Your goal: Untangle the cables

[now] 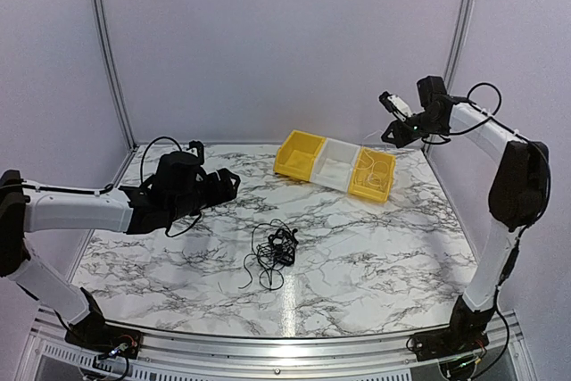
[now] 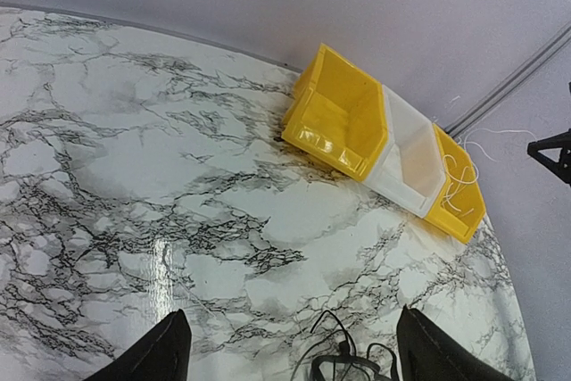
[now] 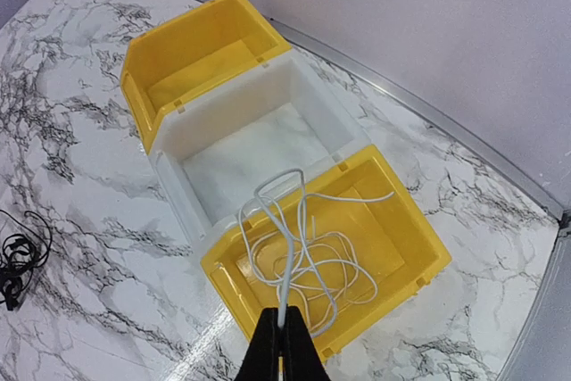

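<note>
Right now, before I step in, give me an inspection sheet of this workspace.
Surface: marble-patterned table, glossy.
Job's things: black tangle mid-table; white cable piled in right yellow bin.
Clutter: white bin and left yellow bin, both look empty.
Grippers: left gripper open above table; right gripper shut on white cable.
Cables: arm wiring loops free.
Surroundings: plain walls.

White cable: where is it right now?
In the right wrist view, the white cable lies looped in the right-hand yellow bin, beside the white bin, a strand pinched in the right gripper.
</note>
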Action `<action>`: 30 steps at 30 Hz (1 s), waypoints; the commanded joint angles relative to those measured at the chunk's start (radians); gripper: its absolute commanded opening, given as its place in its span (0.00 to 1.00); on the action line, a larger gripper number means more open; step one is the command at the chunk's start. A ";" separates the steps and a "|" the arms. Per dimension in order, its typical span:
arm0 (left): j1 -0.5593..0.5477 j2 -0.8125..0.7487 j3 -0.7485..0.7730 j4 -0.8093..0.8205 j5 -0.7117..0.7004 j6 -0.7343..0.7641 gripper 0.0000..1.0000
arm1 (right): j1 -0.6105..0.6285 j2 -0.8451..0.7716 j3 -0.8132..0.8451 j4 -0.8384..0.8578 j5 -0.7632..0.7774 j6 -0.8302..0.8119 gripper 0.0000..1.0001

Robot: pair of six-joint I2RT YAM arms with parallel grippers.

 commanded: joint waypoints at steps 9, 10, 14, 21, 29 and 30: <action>-0.003 -0.020 -0.030 0.007 0.002 -0.013 0.83 | -0.009 0.040 0.039 0.050 0.147 -0.002 0.00; -0.003 -0.018 -0.031 0.007 0.005 -0.013 0.83 | -0.010 0.039 0.037 0.051 0.165 -0.004 0.00; -0.003 -0.018 -0.034 0.007 0.006 -0.019 0.83 | -0.021 0.035 0.036 0.057 0.195 -0.015 0.00; -0.003 -0.003 -0.033 0.007 0.021 -0.032 0.83 | -0.016 0.085 0.029 0.019 0.099 -0.047 0.00; -0.002 -0.031 -0.058 0.006 0.018 -0.031 0.83 | 0.009 0.158 0.038 0.031 0.112 -0.017 0.00; -0.003 -0.039 -0.064 0.006 0.014 -0.032 0.83 | 0.009 0.167 0.040 0.034 0.125 -0.007 0.00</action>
